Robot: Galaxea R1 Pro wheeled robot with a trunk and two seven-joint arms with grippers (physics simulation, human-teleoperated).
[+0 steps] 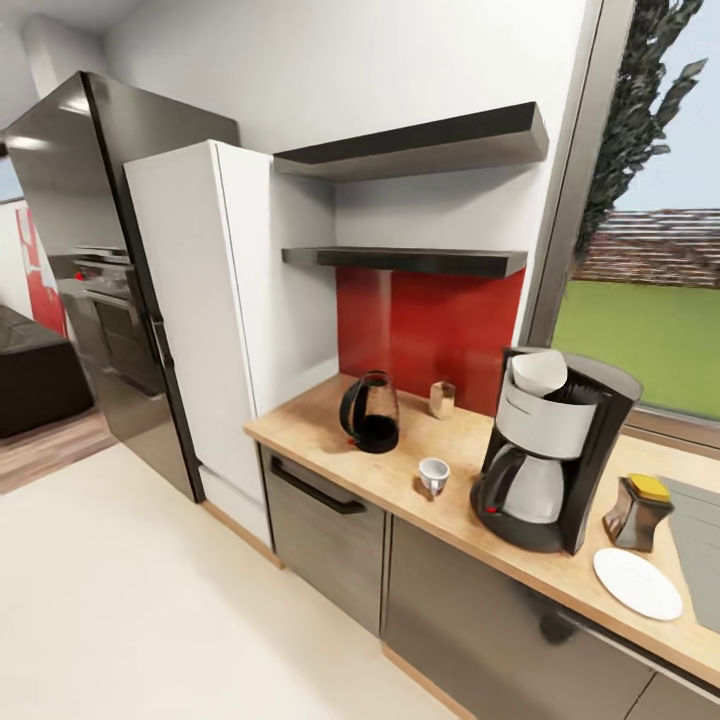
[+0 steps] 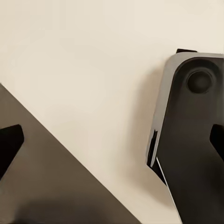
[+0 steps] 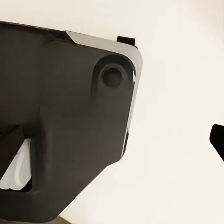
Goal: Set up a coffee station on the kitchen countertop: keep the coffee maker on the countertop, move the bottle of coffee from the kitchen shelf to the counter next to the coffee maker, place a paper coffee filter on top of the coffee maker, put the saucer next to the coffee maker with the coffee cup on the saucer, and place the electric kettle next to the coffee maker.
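The black and grey coffee maker [image 1: 555, 460] stands on the wooden countertop [image 1: 330, 450] with a white paper coffee filter [image 1: 540, 371] in its top. A brown bottle of coffee with a yellow lid [image 1: 638, 512] sits just right of it, and the white saucer [image 1: 637, 583] lies bare in front of that. The small white coffee cup [image 1: 433, 474] stands on the counter left of the coffee maker. Further left is the black electric kettle [image 1: 370, 412]. My left gripper [image 2: 112, 142] is open over the floor, holding nothing. My right gripper [image 3: 112, 140] also looks open and empty; one fingertip [image 3: 218, 138] shows.
A small glass jar [image 1: 441, 399] stands by the red backsplash. Two dark wall shelves [image 1: 410, 261] hang above the counter. A white tall cabinet [image 1: 205, 320] and a dark fridge [image 1: 95, 250] stand left. Both wrist views look down on cream floor and my dark base [image 2: 196, 140].
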